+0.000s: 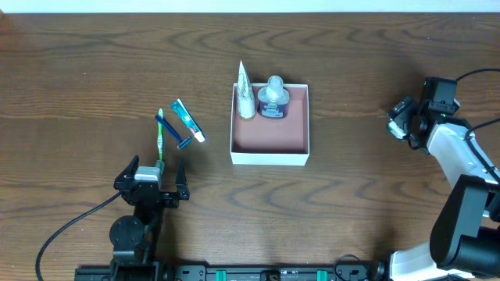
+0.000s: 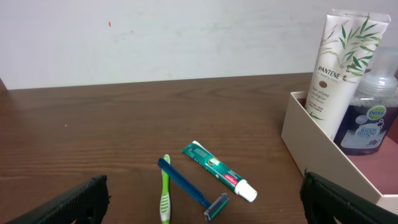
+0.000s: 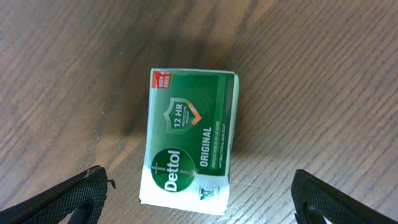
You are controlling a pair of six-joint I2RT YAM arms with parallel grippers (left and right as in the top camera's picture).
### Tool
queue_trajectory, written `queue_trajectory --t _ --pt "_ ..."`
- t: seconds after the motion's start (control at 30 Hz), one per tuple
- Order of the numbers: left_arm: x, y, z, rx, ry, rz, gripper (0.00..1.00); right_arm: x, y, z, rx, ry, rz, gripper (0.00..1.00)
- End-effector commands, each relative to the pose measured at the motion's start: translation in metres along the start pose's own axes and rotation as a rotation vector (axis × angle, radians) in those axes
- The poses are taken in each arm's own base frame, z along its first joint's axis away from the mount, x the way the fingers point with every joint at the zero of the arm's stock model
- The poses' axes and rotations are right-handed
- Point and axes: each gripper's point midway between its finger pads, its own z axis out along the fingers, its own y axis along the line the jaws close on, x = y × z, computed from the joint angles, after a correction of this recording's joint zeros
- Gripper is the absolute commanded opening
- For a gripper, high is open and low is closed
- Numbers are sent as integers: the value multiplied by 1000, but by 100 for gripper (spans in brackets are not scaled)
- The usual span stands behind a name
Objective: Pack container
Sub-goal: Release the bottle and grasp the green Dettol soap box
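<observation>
The container (image 1: 269, 158), a shallow white box with a brownish-pink floor, sits mid-table. At its back stand a white Pantene tube (image 1: 245, 97) and a purple Dettol bottle (image 1: 273, 99). To its left a green toothbrush (image 1: 161, 133), a blue razor (image 1: 173, 134) and a toothpaste tube (image 1: 187, 120) lie on the table. My left gripper (image 1: 153, 178) stands open just short of them, and the razor (image 2: 186, 186) and toothbrush (image 2: 165, 190) lie between its fingers' line. At the far right, my right gripper (image 3: 200, 193) hovers open over a green Dettol soap box (image 3: 189, 140).
The dark wooden table (image 1: 351, 55) runs to a pale wall behind. In the left wrist view the container's near wall (image 2: 323, 155) rises at the right. The right arm's white body (image 1: 461, 156) and cables fill the right edge.
</observation>
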Motion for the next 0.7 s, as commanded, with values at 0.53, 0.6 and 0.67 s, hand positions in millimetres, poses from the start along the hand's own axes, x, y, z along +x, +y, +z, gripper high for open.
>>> queue_trajectory --t 0.53,0.6,0.67 --pt "16 -1 1 7 52 -5 98 17 -9 42 38 55 -83 80" --pt "16 -1 1 7 52 -5 98 17 -9 42 37 53 -91 73" --pt "16 -1 1 7 52 -5 98 17 -9 42 37 53 -101 65"
